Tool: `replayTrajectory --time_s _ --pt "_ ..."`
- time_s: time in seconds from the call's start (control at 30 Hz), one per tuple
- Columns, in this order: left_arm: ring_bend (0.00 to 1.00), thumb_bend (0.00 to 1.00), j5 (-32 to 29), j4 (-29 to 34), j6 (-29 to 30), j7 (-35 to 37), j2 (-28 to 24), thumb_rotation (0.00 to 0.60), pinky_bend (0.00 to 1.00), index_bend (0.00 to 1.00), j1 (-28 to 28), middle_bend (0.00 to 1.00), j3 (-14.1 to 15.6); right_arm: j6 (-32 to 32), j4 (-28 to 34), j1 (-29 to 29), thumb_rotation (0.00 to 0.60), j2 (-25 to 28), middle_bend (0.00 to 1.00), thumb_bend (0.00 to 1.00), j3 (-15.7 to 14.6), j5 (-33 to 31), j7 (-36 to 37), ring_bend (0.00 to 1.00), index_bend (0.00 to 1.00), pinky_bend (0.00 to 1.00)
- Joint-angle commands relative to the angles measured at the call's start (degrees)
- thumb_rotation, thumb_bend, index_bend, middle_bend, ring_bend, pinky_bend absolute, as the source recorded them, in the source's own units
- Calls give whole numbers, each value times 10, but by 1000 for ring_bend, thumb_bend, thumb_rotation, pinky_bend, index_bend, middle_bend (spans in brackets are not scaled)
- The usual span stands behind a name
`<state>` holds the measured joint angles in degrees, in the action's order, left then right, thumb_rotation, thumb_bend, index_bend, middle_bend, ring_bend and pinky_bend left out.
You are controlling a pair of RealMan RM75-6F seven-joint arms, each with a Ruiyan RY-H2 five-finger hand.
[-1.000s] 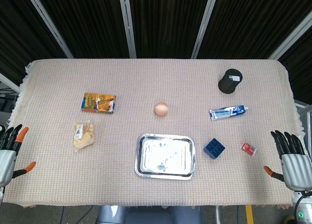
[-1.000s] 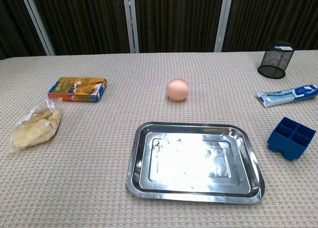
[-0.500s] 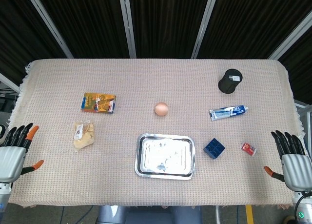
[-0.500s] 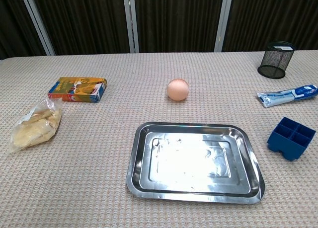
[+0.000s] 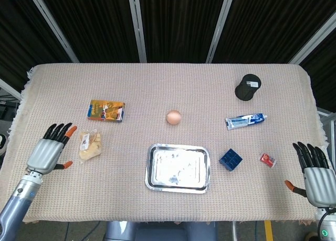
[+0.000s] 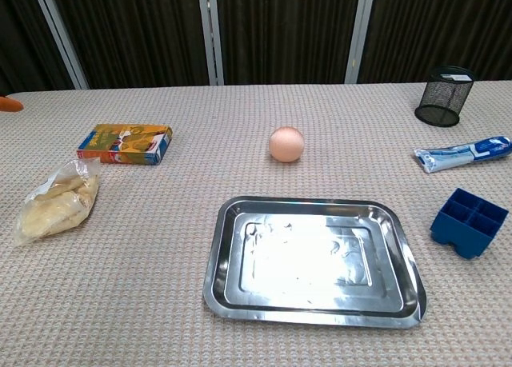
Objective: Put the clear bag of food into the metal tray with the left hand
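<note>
My left hand [image 5: 50,149] is hovering over the left part of the counter [image 5: 157,83], fingers spread and grasping nothing, just to the 9 o'clock side of the clear bag of food [image 5: 90,144] and not touching it; in the chest view only an orange fingertip [image 6: 10,104] of it is showing at the left edge. The bag is lying flat on the woven cloth, well apart from the metal tray [image 5: 178,168], which is sitting at about 4 o'clock from it near the front middle of the counter. The tray is lying empty and right way up, its polished floor reflecting light. At 12 o'clock from the bag an orange and blue box [image 5: 106,110] is lying flat, and at 12 o'clock from the tray an egg [image 5: 174,116] is resting on the cloth. Off at 3 o'clock from the tray I am seeing a blue cube-shaped block [image 5: 230,159] and, further that way, a small red item [image 5: 268,159]. A blue and white tube [image 5: 245,120] is lying at 1 o'clock from the tray, with a black mesh cup [image 5: 247,87] beyond it. My right hand [image 5: 315,174] is hanging released at the counter's right front edge, fingers apart and holding nothing.
</note>
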<state>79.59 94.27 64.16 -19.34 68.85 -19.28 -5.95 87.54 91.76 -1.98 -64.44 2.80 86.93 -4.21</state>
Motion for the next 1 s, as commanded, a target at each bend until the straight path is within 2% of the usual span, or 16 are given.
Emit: replayTrajectory --time_s 0.03,0.23,0.43,0.53,0.6,0.73,0.8,0.87,1.0 --pt "0 73 -60 -19 -54 -31 28 562 0 16 -36 0 -13 -2 0 1 600 -1 45 0 -2 -1 6 0 42 63" --pt "0 73 -114 -65 -90 -34 72 564 0 15 -64 0 -19 -9 -5 -1 600 -4 42 0 -2 -3 12 0 42 63" --pt "0 92 -143 -94 -110 -24 105 561 9 29 -89 0 -28 -13 -6 -4 600 -5 41 0 -1 -2 16 0 42 63" --pt "7 181 -156 -110 -120 -17 119 565 113 86 -99 0 -31 -13 -6 -3 600 -5 39 0 -1 -3 19 0 42 63" --pt "42 257 -167 -122 -136 -13 125 563 216 132 -107 0 -29 -13 -6 -2 600 -4 39 0 -1 -4 21 0 42 63" --pt "117 394 -195 -142 -173 5 137 565 334 216 -122 20 -28 -14 -5 -1 600 -5 38 0 -2 -7 22 0 42 63" --pt "199 515 -198 -150 -179 29 146 587 404 321 -124 90 -33 -14 -4 -1 600 -4 38 0 -2 -7 21 0 42 63" --pt "265 594 -192 -157 -178 57 153 600 452 413 -124 162 -37 -14 -3 -1 600 -4 38 0 -2 -7 20 0 43 63" --pt "329 653 -160 -159 -164 125 158 600 493 503 -117 252 -44 -14 0 -1 600 -2 38 0 -1 -7 17 0 44 63"
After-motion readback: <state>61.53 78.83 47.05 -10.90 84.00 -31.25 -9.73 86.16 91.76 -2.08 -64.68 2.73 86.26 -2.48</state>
